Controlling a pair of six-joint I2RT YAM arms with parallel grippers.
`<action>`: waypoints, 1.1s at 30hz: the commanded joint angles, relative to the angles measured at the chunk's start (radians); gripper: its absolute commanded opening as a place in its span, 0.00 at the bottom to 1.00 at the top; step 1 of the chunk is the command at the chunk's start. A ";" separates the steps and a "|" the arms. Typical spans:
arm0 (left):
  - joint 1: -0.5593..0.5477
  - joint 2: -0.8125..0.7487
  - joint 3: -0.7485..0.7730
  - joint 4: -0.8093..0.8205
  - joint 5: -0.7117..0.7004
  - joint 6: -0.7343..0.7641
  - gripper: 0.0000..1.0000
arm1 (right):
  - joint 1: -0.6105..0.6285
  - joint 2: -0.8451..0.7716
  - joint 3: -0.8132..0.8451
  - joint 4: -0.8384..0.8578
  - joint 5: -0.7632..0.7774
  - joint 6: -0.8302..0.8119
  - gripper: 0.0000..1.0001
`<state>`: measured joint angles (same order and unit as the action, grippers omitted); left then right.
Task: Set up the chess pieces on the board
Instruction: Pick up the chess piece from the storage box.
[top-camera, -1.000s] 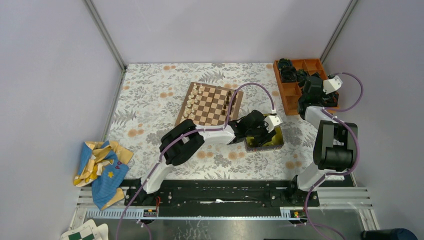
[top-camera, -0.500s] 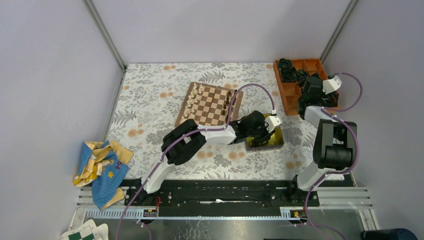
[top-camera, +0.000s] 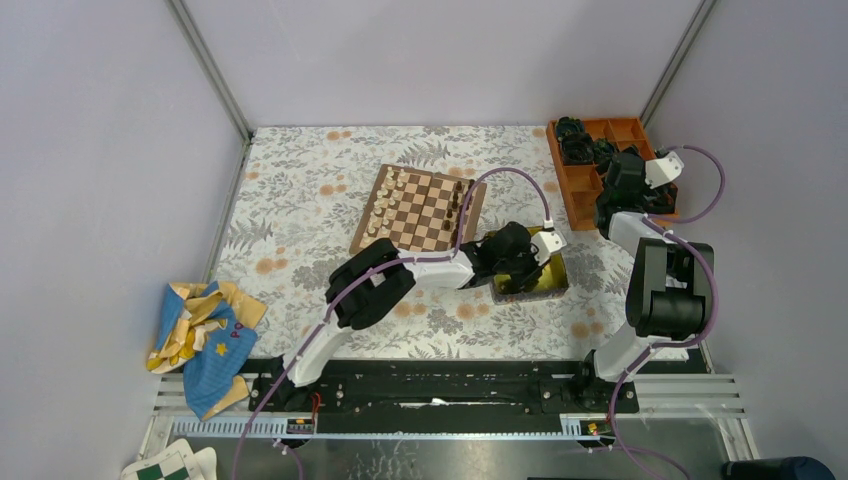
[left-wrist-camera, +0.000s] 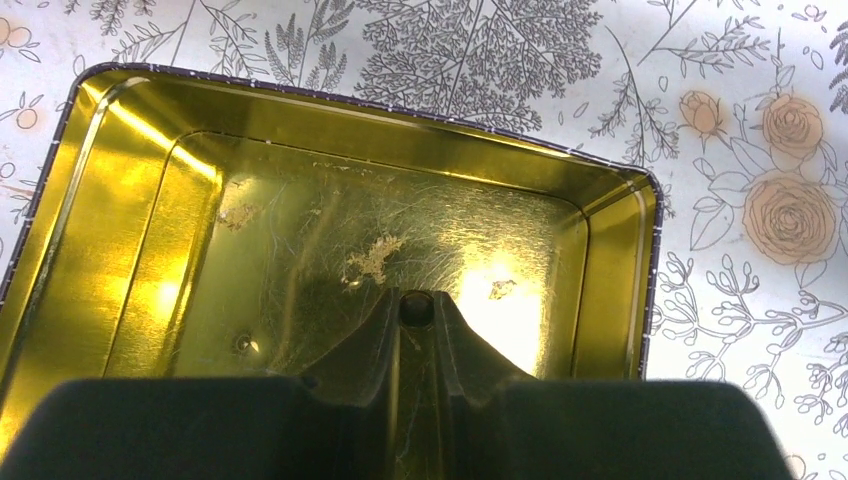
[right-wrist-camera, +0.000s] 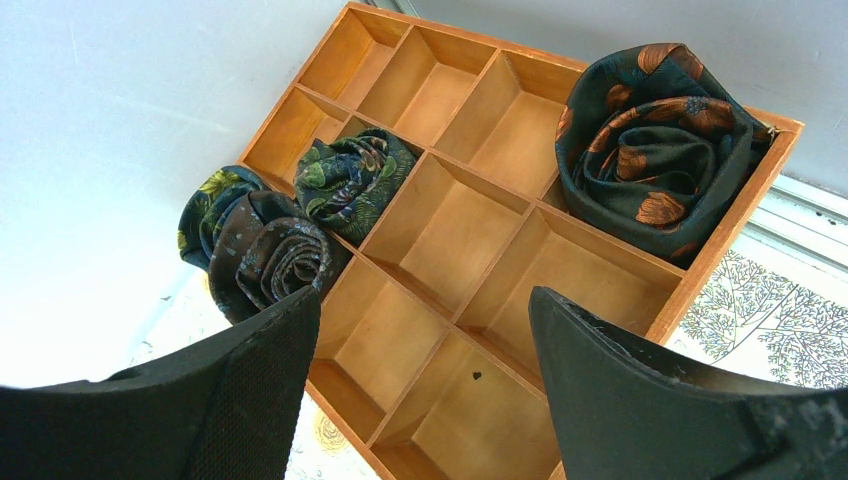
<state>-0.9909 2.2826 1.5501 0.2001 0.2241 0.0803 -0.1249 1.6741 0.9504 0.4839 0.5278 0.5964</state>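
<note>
left end effector (left-wrist-camera: 417, 314): narrow, pinching a small dark piece (left-wrist-camera: 417, 306) inside tin (left-wrist-camera: 200, 250), likely to lift it out | board (top-camera: 420, 210): just beyond tin, awaiting it | right end effector (right-wrist-camera: 425, 300): wide, empty, well right of tin

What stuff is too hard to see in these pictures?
Chess pieces on the board: top view, too small to name each.
Small dark thing in the left gripper: left wrist view, shut jaws hide all but its top.
Yellow tin's near edge: left wrist view, gripper body covers it.
Wooden tray's rim: right wrist view, right gripper's open jaws cover part of it.
</note>
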 joint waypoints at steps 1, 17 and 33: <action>0.006 0.029 0.040 0.056 -0.022 -0.009 0.17 | -0.002 0.007 0.004 0.050 -0.014 0.009 0.83; 0.007 -0.037 -0.038 0.137 -0.082 -0.029 0.00 | -0.002 0.006 -0.001 0.053 -0.023 0.015 0.83; 0.007 -0.080 -0.060 0.160 -0.120 -0.021 0.00 | -0.002 0.009 -0.001 0.051 -0.031 0.020 0.83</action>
<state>-0.9909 2.2627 1.5002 0.2859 0.1318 0.0589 -0.1249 1.6825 0.9504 0.4843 0.5041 0.6010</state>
